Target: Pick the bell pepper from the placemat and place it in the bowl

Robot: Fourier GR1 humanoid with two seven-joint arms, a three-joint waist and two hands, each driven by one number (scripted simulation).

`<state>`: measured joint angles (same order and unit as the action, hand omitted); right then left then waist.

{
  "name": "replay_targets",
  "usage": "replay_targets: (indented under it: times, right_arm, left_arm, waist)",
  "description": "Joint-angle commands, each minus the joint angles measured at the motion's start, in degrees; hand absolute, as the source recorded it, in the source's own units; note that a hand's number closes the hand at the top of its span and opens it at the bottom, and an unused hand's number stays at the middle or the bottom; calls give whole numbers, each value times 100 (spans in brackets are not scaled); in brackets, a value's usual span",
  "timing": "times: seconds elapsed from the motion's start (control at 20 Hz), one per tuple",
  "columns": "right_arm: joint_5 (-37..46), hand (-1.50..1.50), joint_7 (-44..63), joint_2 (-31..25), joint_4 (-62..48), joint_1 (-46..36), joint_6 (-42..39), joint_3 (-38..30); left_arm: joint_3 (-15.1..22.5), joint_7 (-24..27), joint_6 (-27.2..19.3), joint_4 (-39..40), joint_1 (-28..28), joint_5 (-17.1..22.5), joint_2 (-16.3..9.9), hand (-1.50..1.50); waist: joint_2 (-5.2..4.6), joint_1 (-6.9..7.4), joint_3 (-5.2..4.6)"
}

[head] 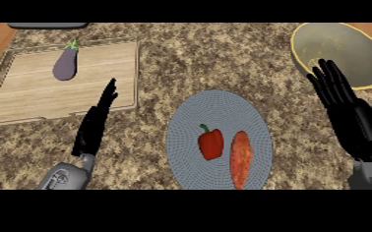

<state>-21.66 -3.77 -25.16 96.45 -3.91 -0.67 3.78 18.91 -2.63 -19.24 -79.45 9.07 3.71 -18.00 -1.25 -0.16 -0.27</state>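
The bench [189, 59] has a brown speckled stone top. Near its front edge, about in the middle, lies a round grey placemat [218, 108]. The red bell pepper [210, 143] sits on the placemat with its green stem pointing away from the robot. An orange sweet potato [241, 160] lies just beside it, on the side nearer the right edge. The bowl [349, 44] sits at the far right corner of the bench, and nothing can be seen in it. On the left side of the bench is a wooden cutting board [44, 88], with a purple eggplant [65, 64] lying on it. The left hand [94, 125] rests near the front left, by the cutting board, with its fingers straight and holding nothing. The right hand [341, 103] is by the right edge, close to the bowl, with its fingers spread open and holding nothing too. So the job looks like it has not started. The pepper must be picked up, carried to the bowl, and put inside.
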Motion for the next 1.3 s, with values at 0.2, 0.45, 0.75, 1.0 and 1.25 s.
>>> replay_targets:
  times: [0.2, 0.45, 0.75, 1.0, 1.25]
  right_arm:
    - [2130, 150, 1132, 611, 120, 31, 750, 2410]
    - [3675, -150, 705, 1158, 229, 389, 2968, 1985]
    - [5224, -150, -74, 2456, 385, 857, 4340, 3499]
    - [7099, -150, 1718, 2497, 946, 1206, 4405, 3868]
    - [8199, -150, 3594, 2509, 1771, 986, 2866, 3518]
  left_arm:
    - [-240, 297, 246, -382, 244, 344, 209, 0]
    - [-385, 131, 280, -424, 133, 614, 279, 0]
    - [-453, 232, 433, -589, -36, 736, 301, 0]
    - [-626, 232, 552, -462, -5, 686, 214, 0]
    - [-503, 107, 431, -687, -15, 502, 291, 0]
  waist:
    - [149, 268, -4]
    - [224, -99, 21]
    - [166, 20, 19]
    - [144, -40, 10]
    - [146, -26, 12]
